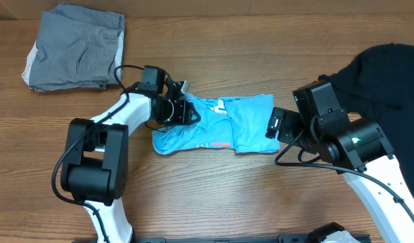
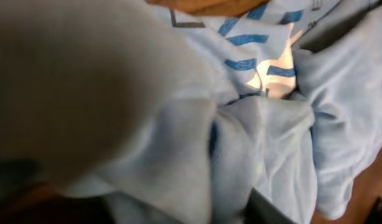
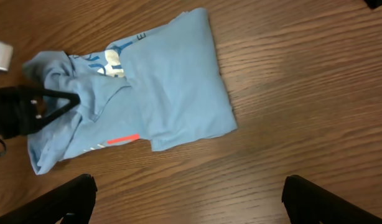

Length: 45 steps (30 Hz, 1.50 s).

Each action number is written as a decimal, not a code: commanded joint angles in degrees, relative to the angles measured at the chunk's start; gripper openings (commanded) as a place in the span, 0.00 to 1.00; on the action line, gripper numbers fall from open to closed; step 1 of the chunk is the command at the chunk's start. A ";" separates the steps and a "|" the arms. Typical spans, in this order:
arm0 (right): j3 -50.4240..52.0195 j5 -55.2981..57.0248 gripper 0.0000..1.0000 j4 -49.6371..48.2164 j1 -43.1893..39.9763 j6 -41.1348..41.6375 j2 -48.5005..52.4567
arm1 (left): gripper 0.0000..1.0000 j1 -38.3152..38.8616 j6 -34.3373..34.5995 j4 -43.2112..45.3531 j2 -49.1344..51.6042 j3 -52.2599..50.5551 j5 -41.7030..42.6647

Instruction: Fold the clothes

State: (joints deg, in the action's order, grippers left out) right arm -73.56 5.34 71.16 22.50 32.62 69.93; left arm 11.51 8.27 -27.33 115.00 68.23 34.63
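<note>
And here is the light blue T-shirt (image 1: 224, 121), lying across the middle of the wooden desk (image 1: 261, 196), already folded into a long bundle running left to right. Its right half is a neat flat panel, edges squared off. Its left half is a rumpled heap, with a bit of lettering (image 3: 113, 59) peeking out on the far side and a short pink-red stripe (image 3: 122, 139) on the near side.

The left tool (image 1: 182, 111) is right in at that rumpled left end. From the right wrist camera its dark fingers (image 3: 57, 99) are still apart at the blue cloth, so it is closing on the shirt but not yet pinching it. The left wrist view is almost all fabric (pressed so close that half the picture is blur), with folds bunched up against the lens.

Over on the other side, the right tool (image 3: 188, 190) hovers just off the shirt's right edge, above bare desk. Its two fingers are spread wide apart at the bottom corners of its own camera view, with nothing between them, and the cloth lies apart from them.

Far right, a black T-shirt (image 1: 389, 71) sits in a loose dark pile behind the right arm, well apart from the blue one. Far left, in the corner, a grey garment (image 1: 75, 47) lies folded flat.
</note>
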 commanded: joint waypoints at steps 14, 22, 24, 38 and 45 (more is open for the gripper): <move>-0.33 0.61 1.00 -0.33 -0.13 0.24 0.07 | 0.04 -5.92 6.38 -15.58 2.95 3.02 -32.94; -0.33 0.61 1.00 -0.33 -0.13 0.24 0.07 | 0.04 -11.63 10.56 -32.30 2.95 14.53 -44.33; -0.33 0.59 1.00 -0.33 -0.13 0.24 0.07 | 0.04 -12.26 12.00 -36.02 2.95 17.22 -45.42; -0.33 0.61 1.00 -0.33 -0.13 0.24 0.07 | 0.04 -5.55 16.20 -56.26 2.95 37.57 -48.52; -0.33 0.59 1.00 -0.33 -0.13 0.24 0.07 | 0.04 2.95 16.20 -57.31 2.97 38.42 -48.52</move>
State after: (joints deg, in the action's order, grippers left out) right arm -73.56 5.39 71.16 22.48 32.62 69.93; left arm 11.33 23.51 -84.31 117.89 105.27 -12.84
